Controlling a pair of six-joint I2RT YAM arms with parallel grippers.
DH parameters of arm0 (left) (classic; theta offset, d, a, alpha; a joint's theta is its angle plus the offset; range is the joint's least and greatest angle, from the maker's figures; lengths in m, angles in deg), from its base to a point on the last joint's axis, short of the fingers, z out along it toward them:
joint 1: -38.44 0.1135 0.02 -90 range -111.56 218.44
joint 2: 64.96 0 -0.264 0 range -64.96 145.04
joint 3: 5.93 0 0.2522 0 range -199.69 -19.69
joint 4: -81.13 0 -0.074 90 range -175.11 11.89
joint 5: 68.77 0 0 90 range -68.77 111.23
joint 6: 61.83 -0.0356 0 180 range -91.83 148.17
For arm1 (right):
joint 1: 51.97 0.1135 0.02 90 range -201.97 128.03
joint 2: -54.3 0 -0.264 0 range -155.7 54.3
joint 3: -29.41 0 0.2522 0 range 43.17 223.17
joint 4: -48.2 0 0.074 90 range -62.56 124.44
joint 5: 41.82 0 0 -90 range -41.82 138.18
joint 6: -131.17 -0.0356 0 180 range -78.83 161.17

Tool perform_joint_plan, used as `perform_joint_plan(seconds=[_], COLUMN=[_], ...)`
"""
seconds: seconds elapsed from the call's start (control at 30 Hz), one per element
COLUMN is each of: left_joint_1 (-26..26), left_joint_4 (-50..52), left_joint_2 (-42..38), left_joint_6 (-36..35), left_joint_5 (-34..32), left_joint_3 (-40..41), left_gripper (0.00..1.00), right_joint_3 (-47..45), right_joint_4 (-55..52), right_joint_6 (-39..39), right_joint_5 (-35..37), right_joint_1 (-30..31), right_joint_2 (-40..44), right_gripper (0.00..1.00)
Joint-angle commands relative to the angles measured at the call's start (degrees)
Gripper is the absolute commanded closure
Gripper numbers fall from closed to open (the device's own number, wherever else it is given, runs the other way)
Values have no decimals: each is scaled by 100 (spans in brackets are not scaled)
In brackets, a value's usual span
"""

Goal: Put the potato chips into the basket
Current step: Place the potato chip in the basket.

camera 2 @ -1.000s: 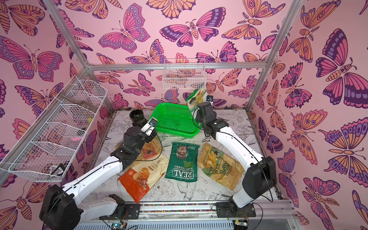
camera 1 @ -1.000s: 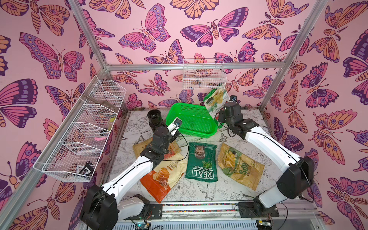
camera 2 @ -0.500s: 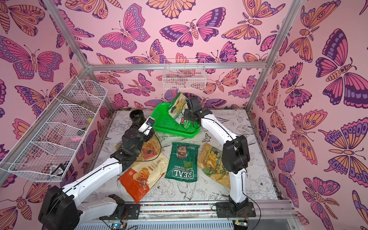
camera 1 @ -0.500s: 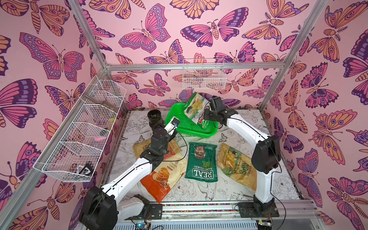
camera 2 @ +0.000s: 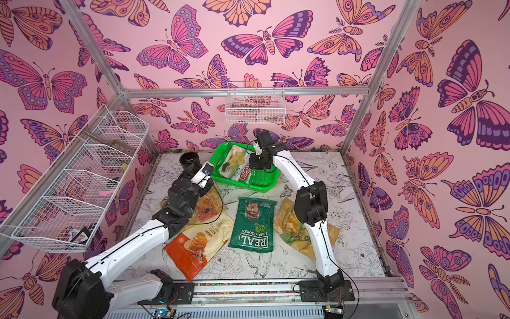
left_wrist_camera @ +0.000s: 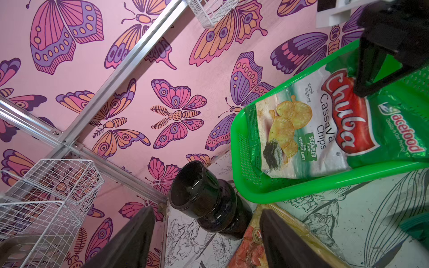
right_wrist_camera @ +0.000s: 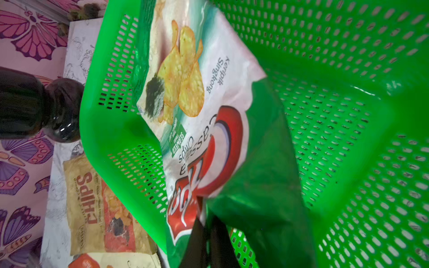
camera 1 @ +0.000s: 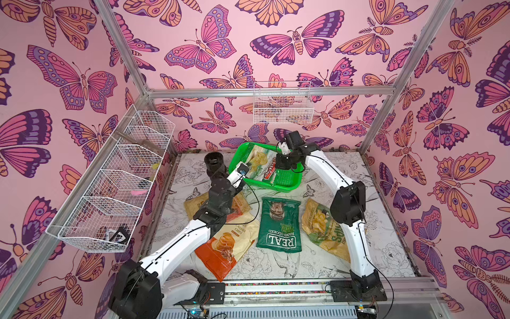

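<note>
My right gripper [right_wrist_camera: 206, 222] is clamped on one end of the Chuba bag [camera 1: 259, 165], which leans inside the green basket [camera 1: 281, 188] at the tabletop's far edge. A black vase [camera 1: 214, 163] stands just beside the basket. My left gripper [left_wrist_camera: 204, 210] gapes wide, holding nothing. Only the right wrist view reads "CHIPS" on the tan-orange bag [right_wrist_camera: 102, 204]; my left arm covers part of that bag in both top views.

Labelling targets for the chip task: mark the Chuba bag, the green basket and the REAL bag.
Chuba bag [left_wrist_camera: 325, 130]: left wrist view, on its white front panel.
green basket [camera 2: 259, 188]: in a top view, on its near wall.
REAL bag [camera 1: 278, 221]: in a top view, on the middle of its front.
</note>
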State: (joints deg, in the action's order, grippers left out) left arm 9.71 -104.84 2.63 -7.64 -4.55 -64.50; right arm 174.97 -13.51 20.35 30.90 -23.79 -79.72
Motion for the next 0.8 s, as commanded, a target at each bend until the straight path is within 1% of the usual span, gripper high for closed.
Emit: perform_joint_plan(seconds=[0.0,0.1,0.2,0.27,0.4,0.47,0.5,0.53,0.6,0.7,0.77], left_joint_1=[34,34,33,34,34,32,33,29,32,26,25], left_joint_4=[-174,-172,-173,-172,-176,-172,-172,-174,-155,-137,-137], left_joint_2=[-64,-61,-3,23,43,65,75,85,79,49,61], left_joint_6=[-22,-13,-22,-22,-40,-40,-32,-10,39,-11,-44], left_joint_5=[-85,-59,-76,-76,-67,-67,-60,-59,-54,-47,-91], left_joint_3=[87,88,85,81,87,83,87,74,50,67,61], left_gripper=[22,22,22,22,22,22,22,22,22,21,21], right_joint_3=[237,377,704,762,828,855,855,855,855,881,890], right_joint_4=[-308,-476,-753,-771,-728,-664,-633,-588,-511,-397,-343], right_joint_6=[256,216,472,641,947,1070,1123,1198,1220,1198,1131], right_joint_5=[-732,-759,-821,-927,-843,-655,-548,-393,44,664,937], right_joint_1=[-274,-451,-467,-464,-463,-464,-463,-463,-463,-464,-465], right_joint_2=[-216,-425,-645,-706,-741,-756,-775,-795,-819,-829,-803], right_gripper=[100,100,100,100,100,100,98,89,64,53,50])
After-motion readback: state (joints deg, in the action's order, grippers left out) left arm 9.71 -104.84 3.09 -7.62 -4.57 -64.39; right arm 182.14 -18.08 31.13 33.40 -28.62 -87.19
